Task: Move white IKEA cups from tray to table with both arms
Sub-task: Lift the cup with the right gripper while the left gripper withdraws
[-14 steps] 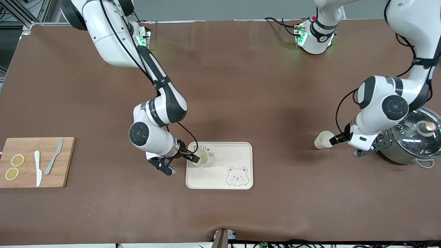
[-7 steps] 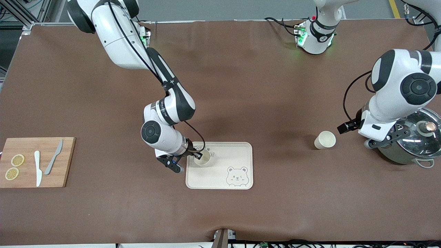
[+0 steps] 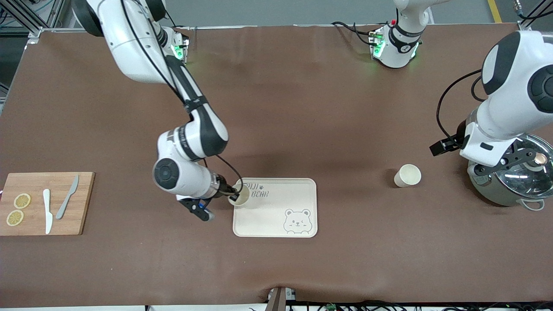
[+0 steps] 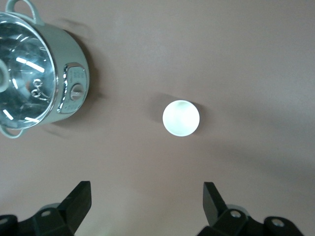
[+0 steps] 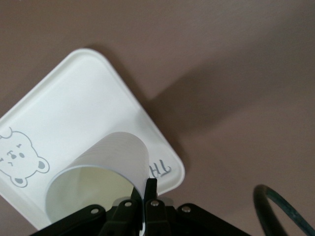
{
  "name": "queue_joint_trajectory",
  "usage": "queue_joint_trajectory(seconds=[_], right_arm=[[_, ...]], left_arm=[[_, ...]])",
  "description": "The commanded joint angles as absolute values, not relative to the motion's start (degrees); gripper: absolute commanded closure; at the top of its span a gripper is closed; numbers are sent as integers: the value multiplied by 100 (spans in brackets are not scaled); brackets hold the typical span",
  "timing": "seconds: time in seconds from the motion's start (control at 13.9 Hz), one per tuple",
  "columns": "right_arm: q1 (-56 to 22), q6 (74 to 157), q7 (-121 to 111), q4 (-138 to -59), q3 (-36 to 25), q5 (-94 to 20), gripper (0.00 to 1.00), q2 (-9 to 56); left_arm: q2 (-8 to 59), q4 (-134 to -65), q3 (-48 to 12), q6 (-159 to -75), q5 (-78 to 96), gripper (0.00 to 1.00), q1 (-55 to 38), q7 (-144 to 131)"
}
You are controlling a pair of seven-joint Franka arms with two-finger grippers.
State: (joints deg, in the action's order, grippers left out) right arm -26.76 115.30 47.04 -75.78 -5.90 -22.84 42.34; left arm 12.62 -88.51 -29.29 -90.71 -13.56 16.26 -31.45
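Brown cover over the whole table [image 3: 302, 108], bare across the middle.

Right arm [image 3: 190, 147] reaches down from its base to the corner of the bear tray [image 3: 276, 216] nearest its own end of the table. Left arm [image 3: 510, 86] is up high at its end of the table, over the pot.

Steel pot [image 3: 514, 181] with a glass lid sits at the left arm's end. Wooden cutting board [image 3: 41, 203] is at the right arm's end, carrying two lemon slices [image 3: 18, 209], a white knife [image 3: 46, 211] and a grey knife [image 3: 67, 196].

Cream tray has a bear drawing on the corner nearer the front camera and "BEAR" lettering along the edge farther from it.

Right tool [image 3: 233, 196] is clamped on the rim of one white cup [image 3: 241, 194], one finger inside, one outside. Cup is tilted, over the tray's corner edge; right wrist view shows the open mouth [image 5: 93, 191] toward the camera with the tray [image 5: 74, 113] under it. Can't tell if it touches the tray.

Second white cup [image 3: 407, 176] stands upright on the bare table, between tray and pot, near the pot. Nothing touches it.

Left tool [image 4: 147, 201] hangs over the table with fingers spread wide, holding nothing; the cup [image 4: 181, 118] and the pot [image 4: 34, 78] both show below it in the left wrist view.
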Motion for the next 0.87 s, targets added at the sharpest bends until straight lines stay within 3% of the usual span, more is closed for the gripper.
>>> queue_joint_trajectory(seconds=[0.0, 0.43, 0.79], right_arm=[[-2522, 10787, 4764, -7997, -615, -1543, 100, 3527], [-1558, 10679, 2421, -10069, -615, -1063, 100, 1734], [-353, 10652, 37, -11108, -650, -784, 100, 1099]], left_arm=[[1257, -8447, -3006, -8571, -1354, 0, 1679, -3059], [1003, -8174, -2962, -8262, -1310, 0, 1714, -2998], [800, -8156, -2953, -8262, -1257, 0, 2143, -2164]])
